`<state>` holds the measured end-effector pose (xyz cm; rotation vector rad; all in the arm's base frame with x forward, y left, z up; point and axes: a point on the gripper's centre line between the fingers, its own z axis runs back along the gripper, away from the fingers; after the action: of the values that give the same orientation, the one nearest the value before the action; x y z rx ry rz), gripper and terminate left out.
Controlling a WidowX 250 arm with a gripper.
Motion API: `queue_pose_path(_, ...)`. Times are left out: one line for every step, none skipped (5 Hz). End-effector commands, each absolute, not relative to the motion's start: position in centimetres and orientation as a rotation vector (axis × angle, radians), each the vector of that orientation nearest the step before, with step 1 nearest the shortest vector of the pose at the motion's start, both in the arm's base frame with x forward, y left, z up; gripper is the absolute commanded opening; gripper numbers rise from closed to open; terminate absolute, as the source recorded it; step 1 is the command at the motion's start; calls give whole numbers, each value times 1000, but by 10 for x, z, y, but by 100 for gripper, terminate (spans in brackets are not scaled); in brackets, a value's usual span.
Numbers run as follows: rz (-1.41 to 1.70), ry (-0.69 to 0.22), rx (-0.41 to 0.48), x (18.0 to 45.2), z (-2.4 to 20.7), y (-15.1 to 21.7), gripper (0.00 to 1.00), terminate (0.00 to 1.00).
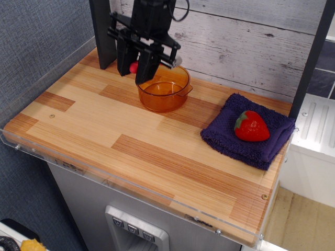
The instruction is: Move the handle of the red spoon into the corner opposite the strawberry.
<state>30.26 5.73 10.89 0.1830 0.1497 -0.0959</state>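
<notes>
Your black claw (137, 67) is pinching the thick red plastic handle (133, 67) of the red spoon above the orange translucent bowl (164, 88). You see only a red sliver between the fingers; the spoon's silver end shows just to their right.

Bright, even lighting; soft shadows, sharp focus throughout.

Matte black throughout. Blocky, boxy wrist housing at 12 o'clock, with a thin black cable looping out toward 1 o'clock. Gripper (137, 67) of two long, flat, tapered black fingers (145, 69), joined by slim black cross-bars and linkage rods. Small silvery fastener glinting at 3 o'clock of the linkage. Markings too small to tell.
</notes>
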Motion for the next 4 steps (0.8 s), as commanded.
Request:
queue_pose_path(-28,79,212,279,138,70,0,0)
queue_pose_path(26,81,233,268,132,93,0,0)
queue_pose_path(94,56,231,256,125,124,0,0)
queue_pose_path(169,27,242,253,117,146,0,0)
